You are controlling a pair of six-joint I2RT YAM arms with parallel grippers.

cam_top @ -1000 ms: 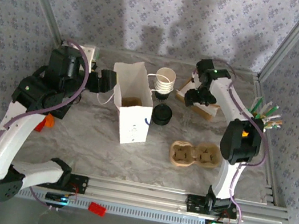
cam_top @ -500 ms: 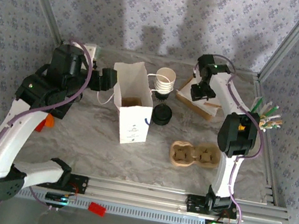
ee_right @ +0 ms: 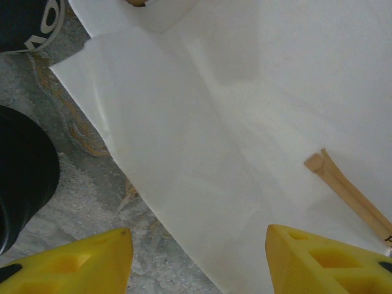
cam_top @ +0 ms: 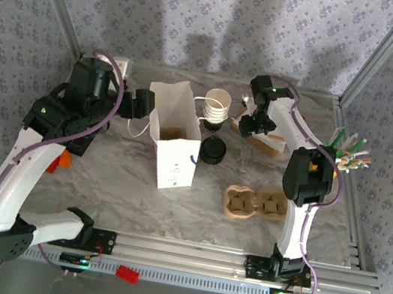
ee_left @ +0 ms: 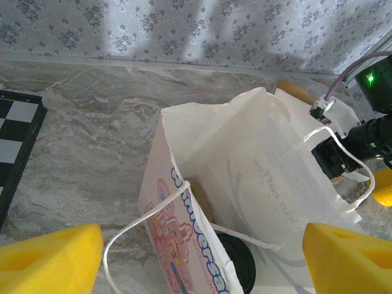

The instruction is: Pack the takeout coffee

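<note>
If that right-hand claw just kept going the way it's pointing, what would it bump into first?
Most likely the white paper sheet straight ahead of the right gripper, framed by its spread fingers. The wooden stick lies off to one side. Depth is unclear.

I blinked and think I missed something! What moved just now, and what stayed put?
The right arm swung its fingers a little to the left along the far side, toward the stack of cups. They hang open over the white paper, holding nothing. The left fingers, the paper bag, the black lid and the cup carrier stayed where they were.
</note>
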